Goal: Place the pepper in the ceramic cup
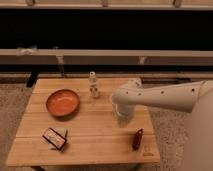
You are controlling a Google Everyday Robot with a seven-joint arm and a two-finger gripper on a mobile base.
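Note:
The pepper (137,139), a small dark red-brown pod, is on the wooden table (90,135) near its front right corner. My gripper (123,119) hangs down from the white arm (160,97) over the table's right middle, a little left of and behind the pepper, apart from it. The ceramic cup does not show; the arm's wrist covers the spot behind the gripper.
An orange bowl (63,102) sits at the left middle. A small slim white bottle (93,85) stands at the back centre. A flat dark box with a white label (54,138) lies at the front left. A dark wall and ledge run behind the table.

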